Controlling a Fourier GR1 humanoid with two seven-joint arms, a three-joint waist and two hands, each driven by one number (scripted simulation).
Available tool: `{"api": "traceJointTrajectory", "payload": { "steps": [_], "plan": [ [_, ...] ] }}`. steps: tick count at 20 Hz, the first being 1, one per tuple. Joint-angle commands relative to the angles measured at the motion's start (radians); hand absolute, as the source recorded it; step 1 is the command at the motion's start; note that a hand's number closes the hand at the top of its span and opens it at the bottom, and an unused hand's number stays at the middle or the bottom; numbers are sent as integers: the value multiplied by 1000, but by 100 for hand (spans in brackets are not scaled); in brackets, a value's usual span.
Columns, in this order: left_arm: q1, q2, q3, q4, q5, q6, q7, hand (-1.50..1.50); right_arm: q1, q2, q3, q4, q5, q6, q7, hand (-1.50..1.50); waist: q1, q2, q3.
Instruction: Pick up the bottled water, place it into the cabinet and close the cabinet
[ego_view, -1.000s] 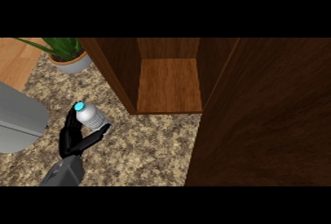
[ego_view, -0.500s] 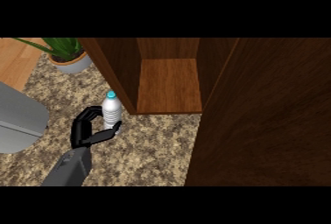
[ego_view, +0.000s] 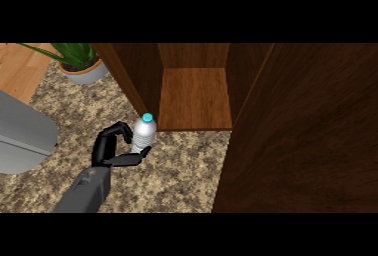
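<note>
A clear water bottle (ego_view: 143, 134) with a light blue cap stands upright in my left hand (ego_view: 111, 148), whose fingers and thumb curl round its lower half. The hand holds it over the speckled counter (ego_view: 177, 170), just in front of the left corner of the open wooden cabinet (ego_view: 196, 97). The cabinet's shelf shows bare wood inside. Its dark door (ego_view: 310, 135) stands swung open on the right side of the view. My right hand does not show.
A potted green plant (ego_view: 80, 62) sits at the back left beside the cabinet's left wall. A grey appliance (ego_view: 22, 135) fills the left edge. The open door blocks the counter's right side.
My left hand has carried the bottle to the right and farther back, toward the cabinet's front left corner. The bottle now stands more upright.
</note>
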Motion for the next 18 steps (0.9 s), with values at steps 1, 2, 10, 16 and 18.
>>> {"api": "traceJointTrajectory", "payload": {
  "steps": [1, 2, 10, 16, 18],
  "plan": [
    [30, -83, -57, -78, -18, -33, -41, 150, -12, -11, -34, -58, 40, 2, 41, -150, 12, 2, -3],
    [12, -76, -55, -66, -11, -56, -6, 150, 126, -45, 66, -102, 89, -7, -54, -150, -3, -1, -3],
    [35, -99, -252, -346, 221, -63, 253, 150, 7, -26, -23, -47, 50, -22, 17, -150, 13, -3, -3],
    [48, -99, -397, -510, 339, 69, 381, 150, 37, -54, -19, -104, 30, -19, 7, -150, 3, 0, -3],
    [25, -99, -422, -571, 343, 122, 470, 150, 84, -45, 32, -46, 42, -33, -90, -150, 3, -2, -3]
  ]
}}
